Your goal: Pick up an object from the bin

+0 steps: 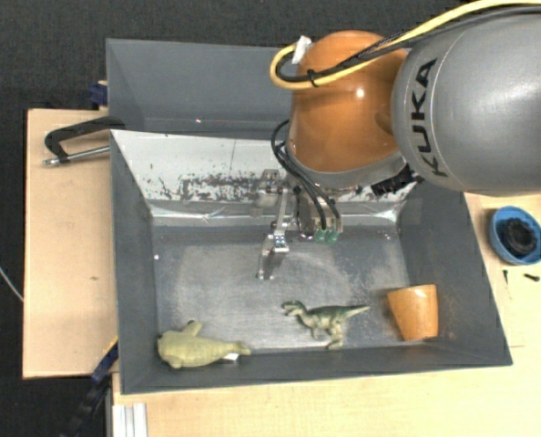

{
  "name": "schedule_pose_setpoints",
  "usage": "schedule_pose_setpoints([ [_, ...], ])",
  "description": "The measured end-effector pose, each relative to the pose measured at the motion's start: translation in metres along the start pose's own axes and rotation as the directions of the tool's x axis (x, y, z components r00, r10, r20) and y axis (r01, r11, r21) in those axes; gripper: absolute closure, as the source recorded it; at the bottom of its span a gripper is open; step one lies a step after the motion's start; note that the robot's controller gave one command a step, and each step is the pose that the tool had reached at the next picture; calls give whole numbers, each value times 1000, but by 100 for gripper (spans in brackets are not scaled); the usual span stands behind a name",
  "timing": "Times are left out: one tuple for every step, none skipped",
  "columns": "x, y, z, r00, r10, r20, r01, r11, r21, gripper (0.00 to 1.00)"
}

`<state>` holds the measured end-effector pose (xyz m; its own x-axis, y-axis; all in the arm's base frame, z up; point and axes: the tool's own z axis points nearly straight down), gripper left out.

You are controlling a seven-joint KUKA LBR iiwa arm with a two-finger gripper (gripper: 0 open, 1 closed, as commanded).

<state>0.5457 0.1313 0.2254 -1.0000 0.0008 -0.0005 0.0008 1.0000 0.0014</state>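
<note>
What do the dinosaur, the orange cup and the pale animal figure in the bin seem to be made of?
Dinosaur: probably hard moulded plastic, matte green, with thin stiff legs and tail.
Orange cup: likely smooth plastic, with even colour and a slight sheen.
Pale animal figure: perhaps soft rubber or vinyl, matte yellowish, with a rounded body; uncertain.

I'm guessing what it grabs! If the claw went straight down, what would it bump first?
Probably the bare bin floor under the claw; the green dinosaur lies off its line, though depth is unclear.

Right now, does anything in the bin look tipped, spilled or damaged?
The orange cup in the lower right corner of the bin looks tilted rather than upright. Nothing else stands out; no spill shows.
</note>
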Motion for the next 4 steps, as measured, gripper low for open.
schedule_pose_setpoints([
  [-6,-60,76,996,90,-7,-90,996,5,0],
  [52,-109,151,975,-222,-2,222,975,1,0],
  [52,-108,150,975,-223,0,223,975,0,100],
  [34,-139,-7,909,-416,12,416,909,7,100],
])
